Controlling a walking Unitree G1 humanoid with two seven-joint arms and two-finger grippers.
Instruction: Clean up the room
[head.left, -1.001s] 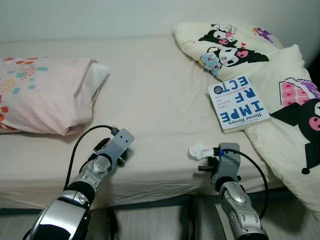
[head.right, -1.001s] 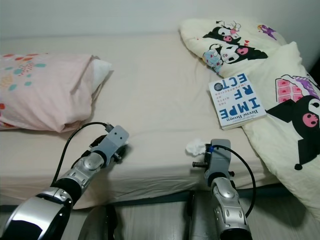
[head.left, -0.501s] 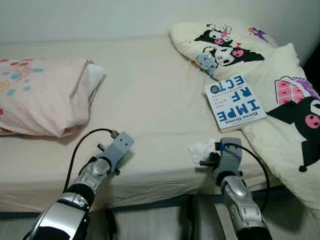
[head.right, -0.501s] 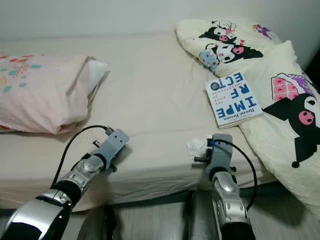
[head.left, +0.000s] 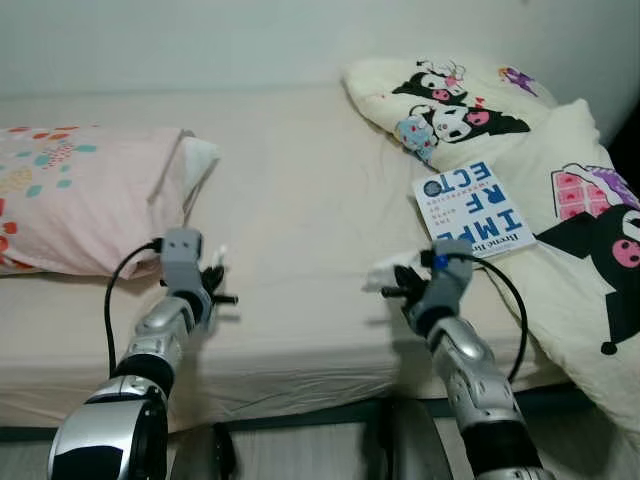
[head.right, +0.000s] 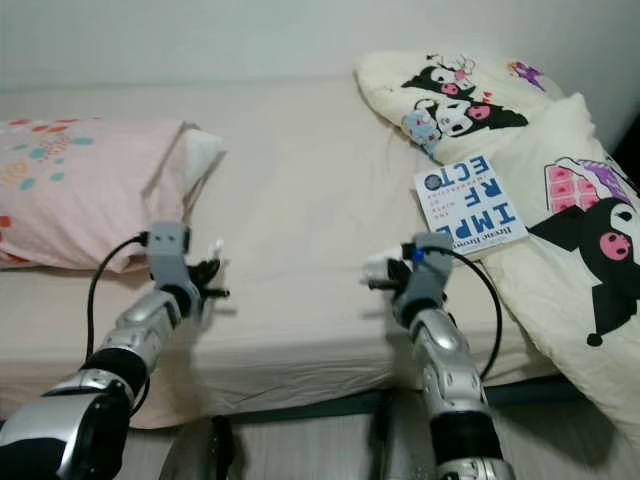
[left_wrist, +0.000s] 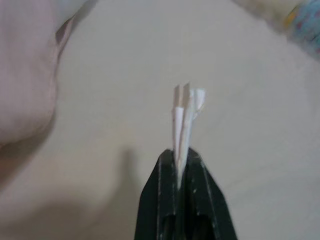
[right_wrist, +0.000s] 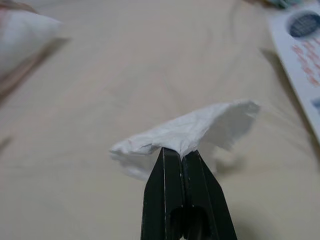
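Left gripper: my left gripper (left_wrist: 181, 159) is clamped on a small folded white paper scrap (left_wrist: 186, 117); I hold it just above the bed sheet (head.left: 300, 200), near the corner of the pink pillow (head.left: 85, 195).
Right gripper: my right gripper (right_wrist: 181, 156) is pinched tight on a crumpled white tissue (right_wrist: 192, 131); I hold it off the sheet, just beside the lower corner of the book (head.left: 472, 210).
Book: blue and white cover, lying flat, partly on the cream cartoon-print duvet (head.left: 560, 160).
Containers: I cannot make out any bin or box to take the scraps.
Wrist views: these show both finger pairs closed with white paper standing out past the tips; the right wrist view also takes in the book's edge.
Head views: the scrap in my left gripper is only a small white fleck there (head.left: 218, 254).
Change from one second ago: both my grippers have risen from the mattress edge and moved further over the bed; the tissue has left the sheet with my right one.
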